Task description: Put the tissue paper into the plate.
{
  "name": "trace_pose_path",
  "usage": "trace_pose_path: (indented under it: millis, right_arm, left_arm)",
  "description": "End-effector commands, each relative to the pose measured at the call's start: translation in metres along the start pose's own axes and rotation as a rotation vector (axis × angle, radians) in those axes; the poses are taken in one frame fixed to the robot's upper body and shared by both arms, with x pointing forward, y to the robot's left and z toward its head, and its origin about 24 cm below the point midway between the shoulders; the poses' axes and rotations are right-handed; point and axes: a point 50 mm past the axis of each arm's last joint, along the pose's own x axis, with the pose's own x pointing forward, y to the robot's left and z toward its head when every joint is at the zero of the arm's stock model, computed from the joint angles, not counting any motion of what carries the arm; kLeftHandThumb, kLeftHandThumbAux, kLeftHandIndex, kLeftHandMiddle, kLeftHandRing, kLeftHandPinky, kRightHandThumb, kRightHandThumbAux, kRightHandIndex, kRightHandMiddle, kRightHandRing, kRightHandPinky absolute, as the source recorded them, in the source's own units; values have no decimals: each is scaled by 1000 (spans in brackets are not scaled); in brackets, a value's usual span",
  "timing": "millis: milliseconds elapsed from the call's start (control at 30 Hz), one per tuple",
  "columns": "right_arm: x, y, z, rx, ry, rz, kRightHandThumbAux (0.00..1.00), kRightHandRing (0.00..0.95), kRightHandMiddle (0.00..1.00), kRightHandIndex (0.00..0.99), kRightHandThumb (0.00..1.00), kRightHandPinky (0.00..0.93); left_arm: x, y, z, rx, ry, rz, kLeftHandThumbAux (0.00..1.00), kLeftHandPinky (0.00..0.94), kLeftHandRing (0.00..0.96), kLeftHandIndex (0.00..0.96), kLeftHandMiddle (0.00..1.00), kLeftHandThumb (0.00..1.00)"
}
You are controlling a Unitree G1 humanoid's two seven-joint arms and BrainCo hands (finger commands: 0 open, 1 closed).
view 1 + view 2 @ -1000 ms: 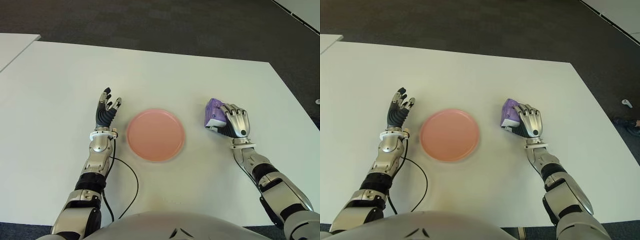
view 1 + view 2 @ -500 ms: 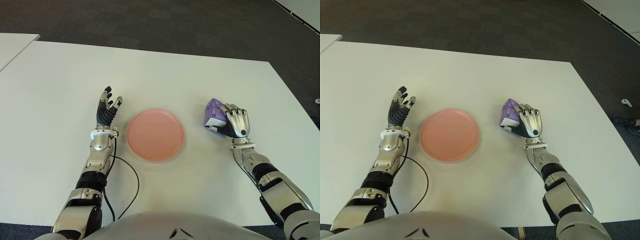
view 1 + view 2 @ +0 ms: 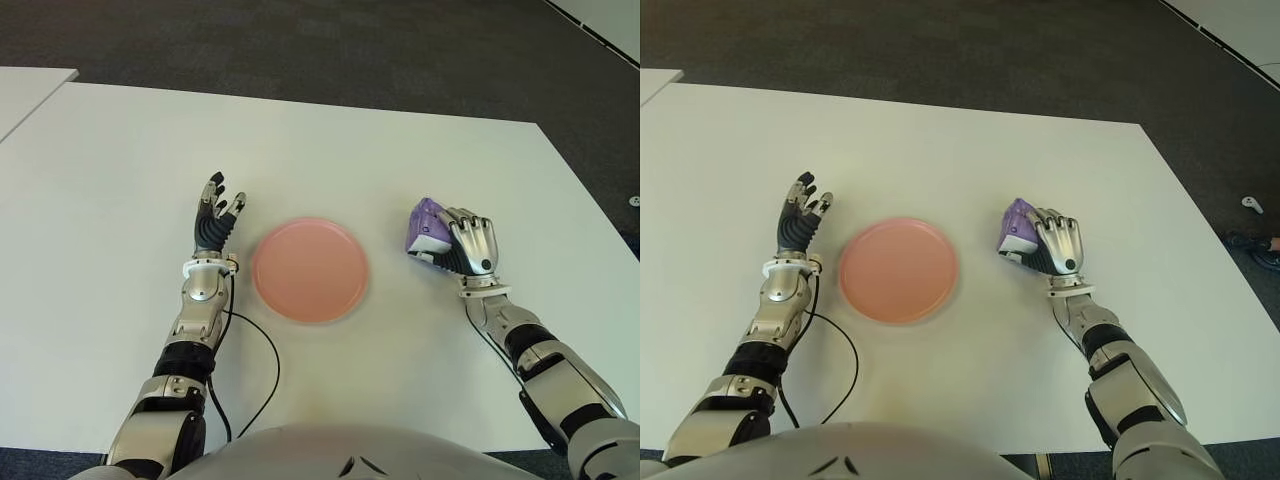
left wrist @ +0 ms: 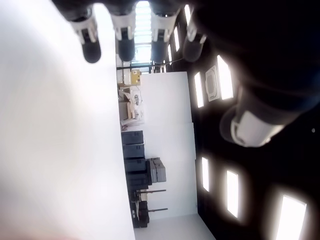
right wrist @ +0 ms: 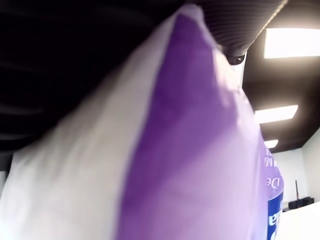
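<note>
At three o'clock of the pink plate (image 3: 310,270), the right hand (image 3: 468,246) curls around the purple tissue pack (image 3: 425,226), while the left hand (image 3: 214,222), fingers spread, shows at nine o'clock over the bench (image 3: 330,150).

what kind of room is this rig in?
Likely an office or lab: a plain white table on dark carpet, with ceiling light panels and office cabinets in the left wrist view.

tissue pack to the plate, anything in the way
Nothing visible. The right hand is shut on the tissue pack, and only bare table lies between it and the empty pink plate. The left hand is to the left of the plate.
</note>
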Motion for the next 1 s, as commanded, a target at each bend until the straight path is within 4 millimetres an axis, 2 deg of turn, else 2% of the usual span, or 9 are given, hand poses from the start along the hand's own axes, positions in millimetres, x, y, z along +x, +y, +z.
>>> trace_pose_path:
  millis: [33,200,333,433,667,900,1000]
  right_arm:
    - [27,-13,2,78,-22,-72,708,901,913,440,747,874]
    - [61,-42,14,172,-67,-238,708,897,907,440,747,870]
    - [79,-71,36,200,-126,-324,709,896,905,440,746,871]
    - [86,-83,49,202,-148,-365,709,896,904,440,745,873]
    - [101,-93,85,254,-251,-477,711,894,897,439,740,868]
    - [102,-91,144,376,-398,-529,712,893,894,439,738,868]
    - [102,-89,153,392,-427,-532,712,892,892,439,739,866]
  left_arm:
    - [1,-3,-2,-1,15,13,584,0,0,6,0,0]
    - [2,-3,-1,4,13,29,586,0,0,12,0,0]
    - [3,-4,0,4,6,38,593,0,0,23,0,0]
    - [3,-5,1,3,1,36,593,0,0,22,0,0]
    - [2,-8,0,-4,6,5,588,0,0,12,0,0]
    - [1,-8,0,-1,13,-23,556,0,0,0,0,0]
    - [1,-8,0,-2,13,-24,551,0,0,0,0,0]
